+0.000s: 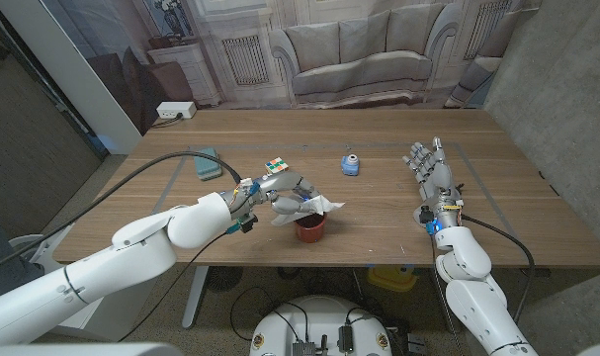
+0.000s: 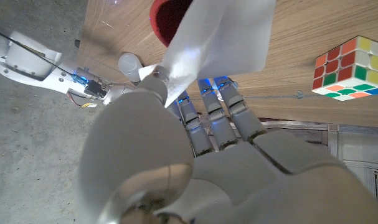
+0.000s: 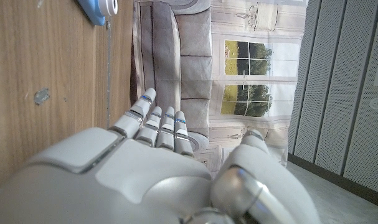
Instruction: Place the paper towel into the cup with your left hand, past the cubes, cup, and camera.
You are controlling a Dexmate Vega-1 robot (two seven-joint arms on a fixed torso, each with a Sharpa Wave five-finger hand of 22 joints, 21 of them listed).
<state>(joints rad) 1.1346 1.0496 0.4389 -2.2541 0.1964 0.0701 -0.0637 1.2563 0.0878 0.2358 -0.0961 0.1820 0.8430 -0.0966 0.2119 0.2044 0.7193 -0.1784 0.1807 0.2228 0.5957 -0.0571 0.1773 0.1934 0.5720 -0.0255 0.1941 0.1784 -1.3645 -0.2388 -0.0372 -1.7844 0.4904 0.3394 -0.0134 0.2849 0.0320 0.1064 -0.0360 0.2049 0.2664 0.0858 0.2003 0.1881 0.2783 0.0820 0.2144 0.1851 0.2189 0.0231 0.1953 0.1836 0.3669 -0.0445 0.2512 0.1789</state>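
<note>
One crumpled paper towel — perhaps thin.

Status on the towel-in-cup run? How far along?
Done: left hand has the paper towel gripped and carried over the red cup. In hand: towel hangs at the cup's rim, not visibly inside. Left: lower and release. Right hand waits open above the table.

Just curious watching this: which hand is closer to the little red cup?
Left. The left hand holds the paper towel right above the cup; the right hand waits far across the table.
</note>
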